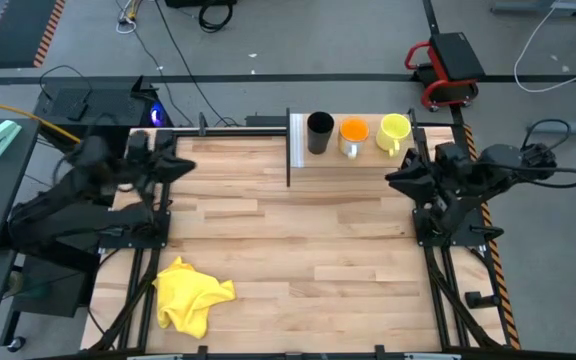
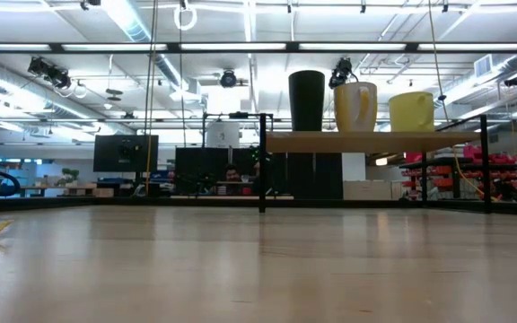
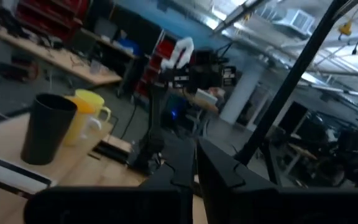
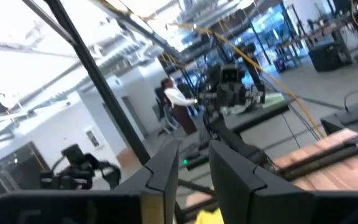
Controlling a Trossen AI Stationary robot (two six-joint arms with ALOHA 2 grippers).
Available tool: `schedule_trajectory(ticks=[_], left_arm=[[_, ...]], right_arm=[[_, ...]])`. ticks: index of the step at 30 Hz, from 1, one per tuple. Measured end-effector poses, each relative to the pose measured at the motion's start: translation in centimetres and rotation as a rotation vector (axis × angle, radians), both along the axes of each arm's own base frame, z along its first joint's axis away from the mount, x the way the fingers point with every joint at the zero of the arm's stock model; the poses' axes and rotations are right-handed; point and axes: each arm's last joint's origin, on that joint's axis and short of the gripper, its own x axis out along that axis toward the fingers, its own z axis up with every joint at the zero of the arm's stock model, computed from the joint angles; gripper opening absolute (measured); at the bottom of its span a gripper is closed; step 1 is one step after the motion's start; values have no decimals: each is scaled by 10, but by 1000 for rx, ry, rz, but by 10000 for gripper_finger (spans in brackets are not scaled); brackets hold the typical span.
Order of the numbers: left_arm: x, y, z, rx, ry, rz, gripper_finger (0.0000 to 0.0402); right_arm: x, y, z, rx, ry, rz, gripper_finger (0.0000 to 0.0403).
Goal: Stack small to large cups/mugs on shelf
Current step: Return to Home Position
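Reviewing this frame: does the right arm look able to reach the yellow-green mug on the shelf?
Probably yes: the yellow-green mug stands at the shelf end nearest the right pincer, nothing between them, the orange cup beyond it.

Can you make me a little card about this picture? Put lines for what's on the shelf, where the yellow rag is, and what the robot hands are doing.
On the shelf: black cup, orange cup, yellow-green mug
Order: one row, with the black cup beside the white end panel, the orange cup in the middle and the mug at the far end
Standing: all three upright
Yellow cloth: crumpled on the table, on the left arm's side
Left gripper: shut, empty, at the table's left edge
Right gripper: open, empty, at the table's right edge
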Motion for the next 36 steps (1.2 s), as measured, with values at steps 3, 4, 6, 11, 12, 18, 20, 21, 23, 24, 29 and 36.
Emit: schedule_trajectory(ticks=[3, 4, 6, 11, 12, 18, 20, 21, 23, 24, 29, 36], left_arm=[[-22, -7, 0, 8, -23, 14, 27], [-29, -9, -1, 8, -25, 16, 29], [-40, -13, -2, 9, -35, 27, 32], [-65, -21, -4, 18, -83, 64, 36], [-69, -22, -5, 21, -96, 69, 35], [-89, -29, -5, 74, -165, 86, 26], [-94, -31, -5, 77, -192, 85, 24], [-96, -31, -3, 69, -214, 81, 23], [-100, -33, -1, 58, -253, 74, 24], [-102, -33, 0, 63, -269, 73, 26], [-113, -38, -1, 82, -314, 53, 33], [-128, -43, -9, 82, -320, 51, 32]], right_arm=[[-4, -2, 2, -8, -36, -7, 98], [-5, -2, 3, -12, -45, -9, 98], [-6, -3, 4, -18, -55, -11, 98], [-7, -3, 4, -27, -57, -13, 98], [-7, -3, 5, -20, -57, -12, 98], [-13, -6, 19, 38, -98, -2, 98], [-16, -7, 26, 47, -117, -2, 98], [-18, -8, 29, 55, -126, -1, 98], [-21, -10, 35, 65, -144, 0, 98], [-23, -10, 39, 62, -155, -2, 98], [-34, -13, 54, -14, -227, 46, 98], [-49, -20, 51, -43, -226, 50, 98]])
